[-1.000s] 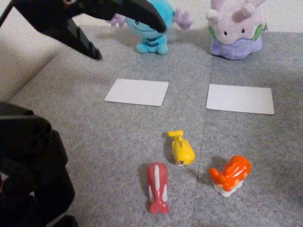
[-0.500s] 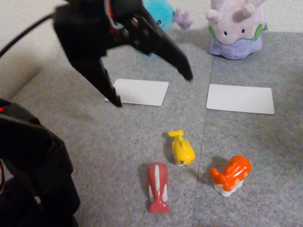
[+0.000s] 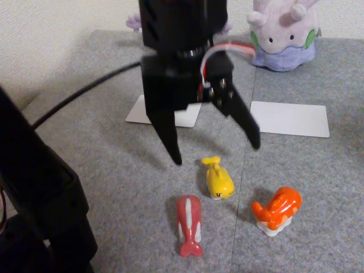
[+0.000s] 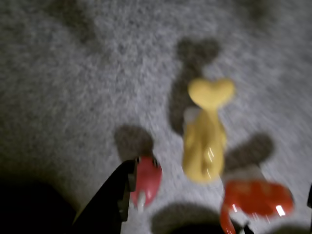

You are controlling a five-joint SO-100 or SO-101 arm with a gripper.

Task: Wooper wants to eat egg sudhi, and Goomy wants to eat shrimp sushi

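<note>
My gripper (image 3: 216,153) hangs open just above the yellow egg sudhi (image 3: 219,180), its two black fingers spread to either side of the toy's tail end. The orange shrimp sushi (image 3: 277,209) on its white block lies to the right of the egg sudhi. Goomy (image 3: 284,34) sits at the back right. Wooper (image 3: 133,21) is mostly hidden behind my arm, with just a pink gill tip showing. In the blurred wrist view the egg sudhi (image 4: 204,141) lies in the middle, the shrimp sushi (image 4: 258,199) at lower right, and one black finger (image 4: 111,204) at lower left.
A red-and-white fish toy (image 3: 189,223) lies left of and nearer than the egg sudhi, and is also in the wrist view (image 4: 146,178). Two white cards lie on the grey mat: one (image 3: 135,112) partly behind my arm, one (image 3: 289,118) before Goomy. The arm's dark base (image 3: 40,199) fills the lower left.
My open gripper has swung from the back left, forward and down over the left white card, and now hangs over the egg sudhi. The toys have not moved.
</note>
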